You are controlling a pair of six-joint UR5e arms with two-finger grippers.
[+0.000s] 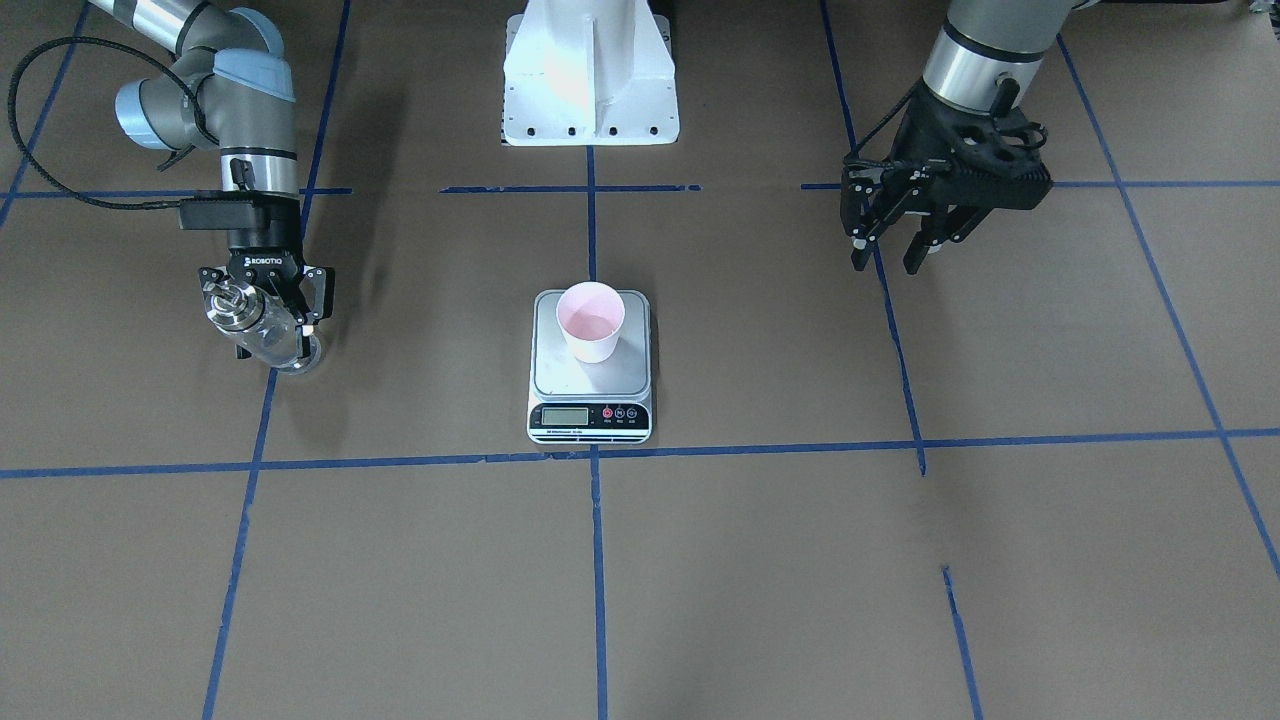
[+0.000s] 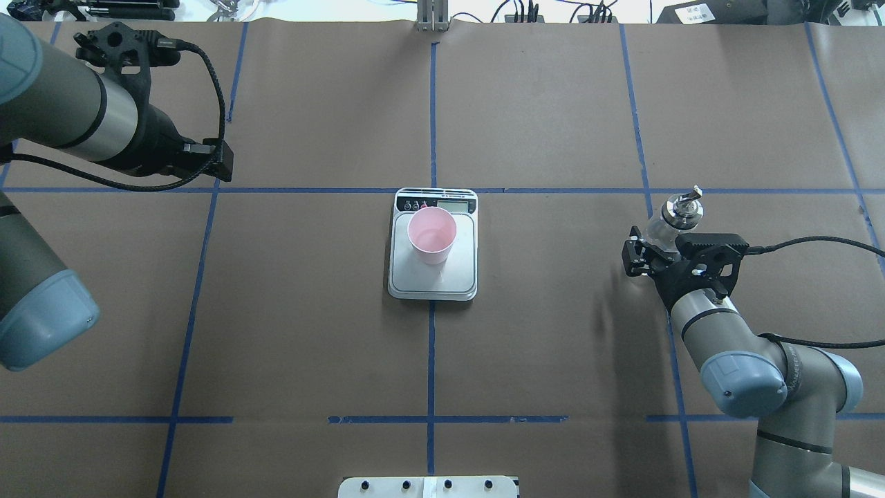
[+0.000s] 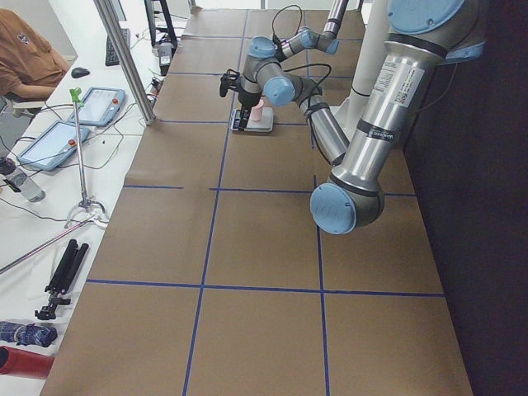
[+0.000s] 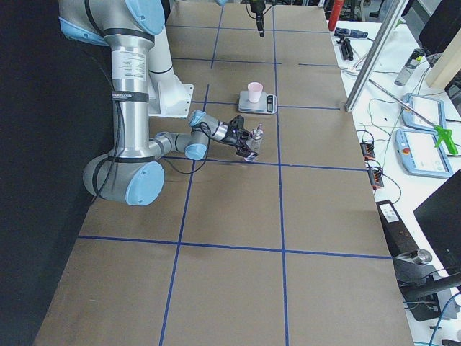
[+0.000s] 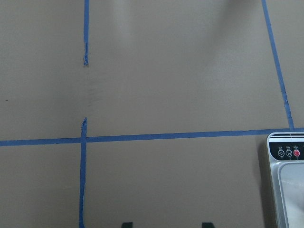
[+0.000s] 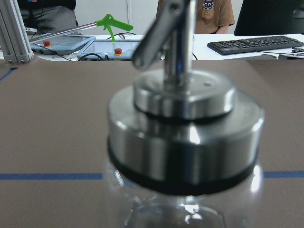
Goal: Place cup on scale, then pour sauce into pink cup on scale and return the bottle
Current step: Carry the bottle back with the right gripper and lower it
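The pale pink cup [image 1: 590, 320] stands upright on the silver platform of the scale [image 1: 590, 378] at the table's middle. Both also show in the overhead view, cup [image 2: 432, 235] and scale [image 2: 432, 278]. My right gripper [image 1: 265, 315] is shut on the clear glass bottle [image 1: 250, 322] with a metal cap and spout, low over the table, well off to the scale's side. The overhead view shows its cap [image 2: 681, 209] above the gripper [image 2: 658, 243]. My left gripper [image 1: 885, 262] is open and empty, raised on the scale's other side.
Brown paper with blue tape lines covers the table. The white robot base [image 1: 590, 80] stands behind the scale. The scale's corner [image 5: 285, 180] shows at the right edge of the left wrist view. Operators' desks with tablets [image 4: 425, 108] lie beyond the far edge.
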